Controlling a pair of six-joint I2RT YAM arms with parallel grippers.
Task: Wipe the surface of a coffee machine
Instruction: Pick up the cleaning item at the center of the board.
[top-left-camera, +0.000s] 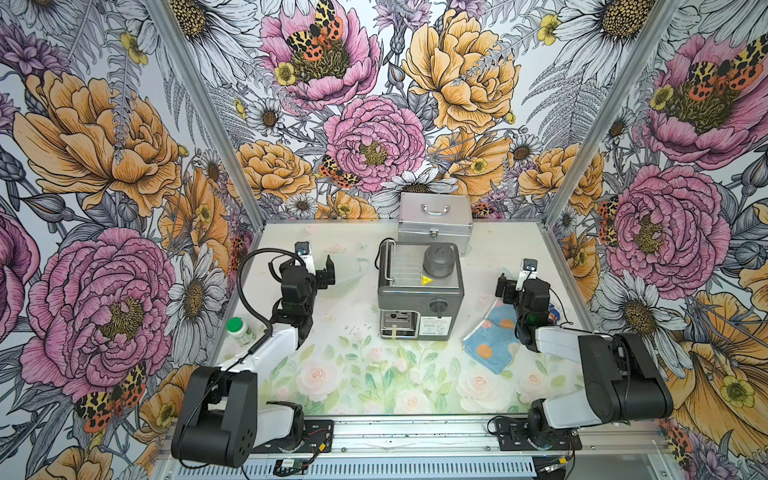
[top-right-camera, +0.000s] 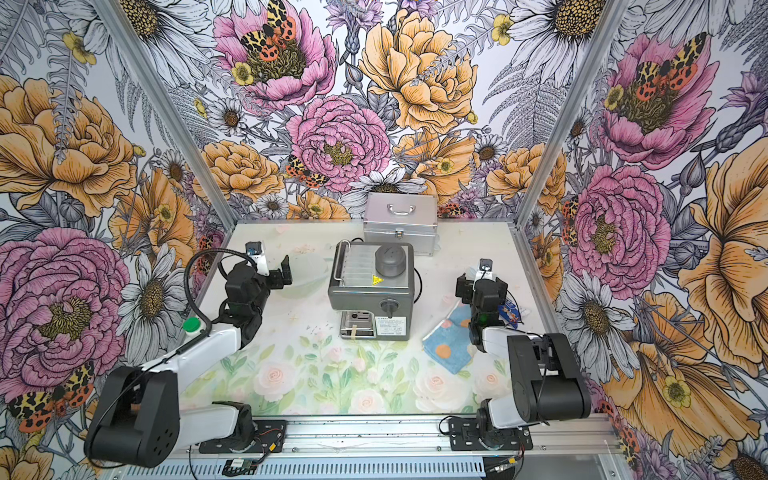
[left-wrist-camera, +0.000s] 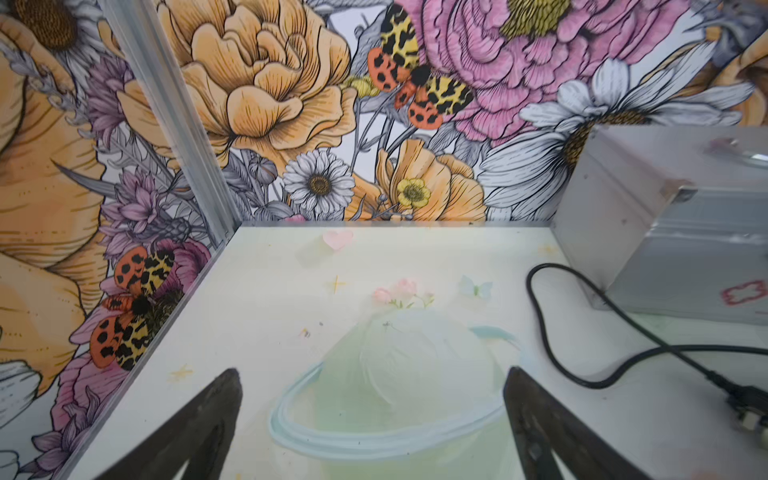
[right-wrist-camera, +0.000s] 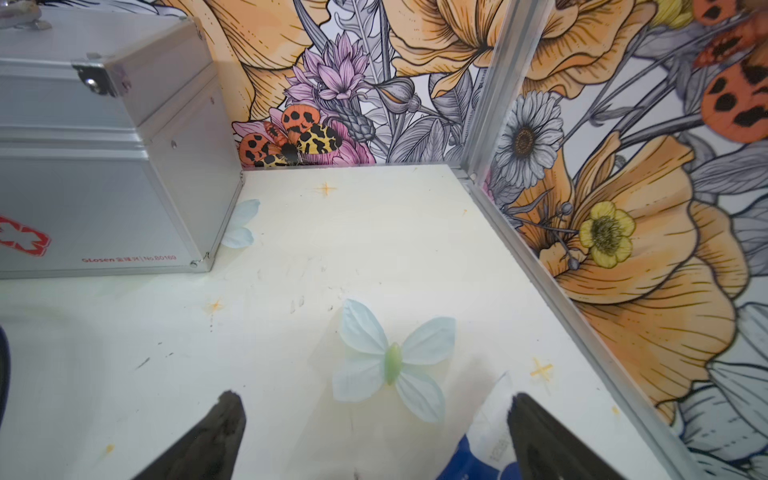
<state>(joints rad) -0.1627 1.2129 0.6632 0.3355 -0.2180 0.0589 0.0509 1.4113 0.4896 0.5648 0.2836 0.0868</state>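
Left gripper (left-wrist-camera: 374, 376) and right gripper (right-wrist-camera: 374, 399) both gape empty; coffee machine (top-left-camera: 419, 291) looks heavy, rigid, probably slick metal, so pinch the soft cloth (top-left-camera: 490, 338) instead.

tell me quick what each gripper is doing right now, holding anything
Left gripper: open, holding nothing.
Right gripper: open, holding nothing.

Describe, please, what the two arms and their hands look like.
The left arm and right arm have white links with black joint housings. A black cable loops off the left one. The left hand and right hand have dark, tapered fingers.
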